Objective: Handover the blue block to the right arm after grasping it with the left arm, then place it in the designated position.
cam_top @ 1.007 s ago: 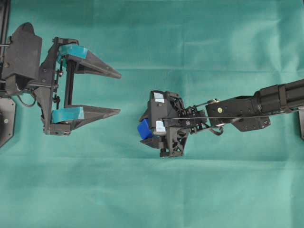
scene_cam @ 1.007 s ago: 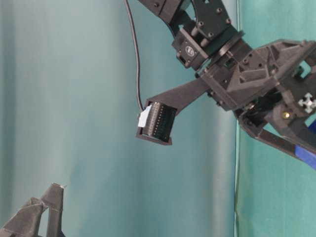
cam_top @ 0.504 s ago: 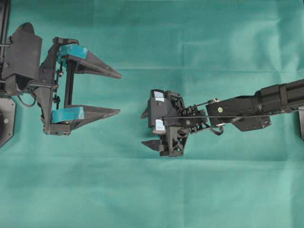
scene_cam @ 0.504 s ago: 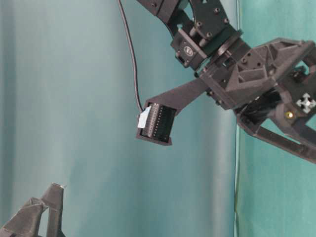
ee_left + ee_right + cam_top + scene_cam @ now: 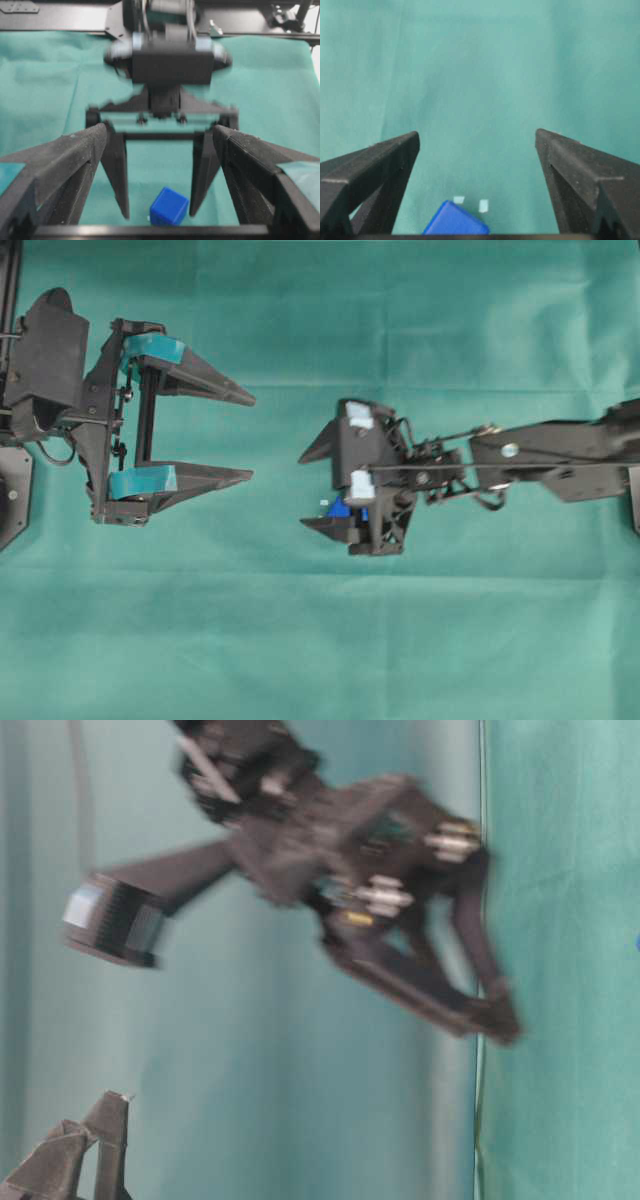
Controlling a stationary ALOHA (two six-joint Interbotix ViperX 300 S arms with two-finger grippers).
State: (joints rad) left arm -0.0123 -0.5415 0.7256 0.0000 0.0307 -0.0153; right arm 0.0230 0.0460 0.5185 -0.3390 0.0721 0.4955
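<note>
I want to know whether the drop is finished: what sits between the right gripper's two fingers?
Nothing; the blue block is on the green cloth, below the open right gripper. The left wrist view shows it best.

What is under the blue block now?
The blue block rests on the green cloth below the right gripper's open jaws. Two white marks show beside it; any other marks beneath it are covered.

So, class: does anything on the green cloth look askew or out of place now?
Slightly. The blue block rests on the cloth below the right gripper's open fingers, turned at an angle. White marks show beside it, so it may not sit squarely on them.
</note>
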